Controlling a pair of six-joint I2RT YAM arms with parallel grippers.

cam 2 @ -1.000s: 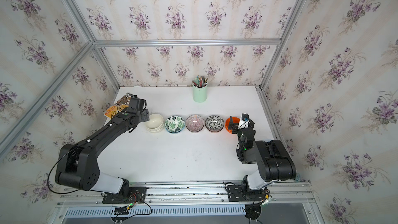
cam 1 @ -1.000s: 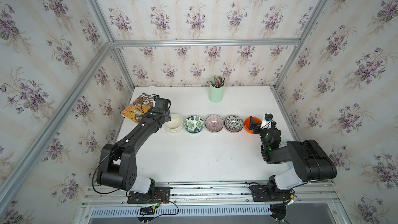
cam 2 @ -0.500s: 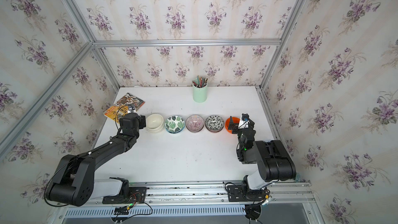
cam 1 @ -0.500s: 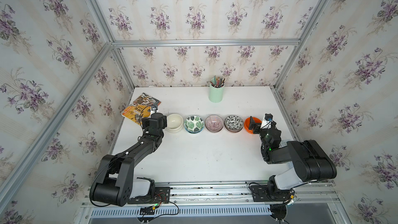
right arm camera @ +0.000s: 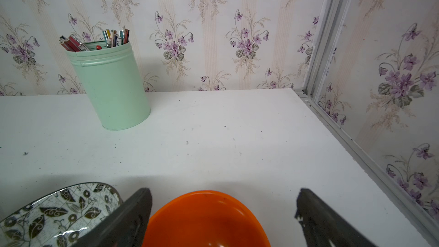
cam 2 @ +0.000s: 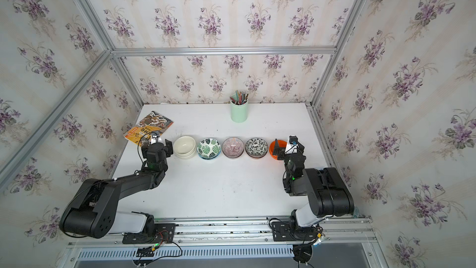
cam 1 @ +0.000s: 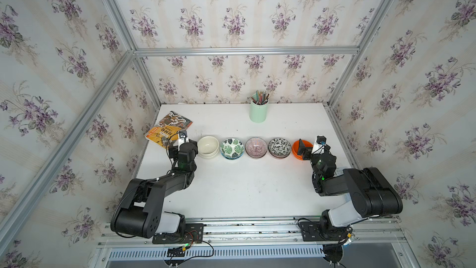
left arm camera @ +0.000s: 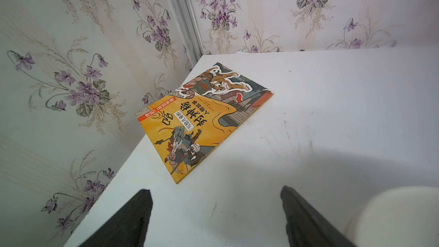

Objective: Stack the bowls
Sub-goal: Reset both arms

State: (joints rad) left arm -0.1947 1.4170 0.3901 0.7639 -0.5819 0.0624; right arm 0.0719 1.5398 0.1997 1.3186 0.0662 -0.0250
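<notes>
Right tool stood wide above the orange bowl, unpinched; left tool gaped empty just beside the cream-white bowls, two nested. Stacking seemed finished: all the bowls sat nested in their stacks, the right tool still and the left settling to rest. That row of bowls sat nearer than the mint-green pencil cup, all mouths up, round, no long axis.

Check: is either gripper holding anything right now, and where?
Nothing held. Left gripper open beside the cream bowl; right gripper open at the orange bowl, not clamped.
</notes>
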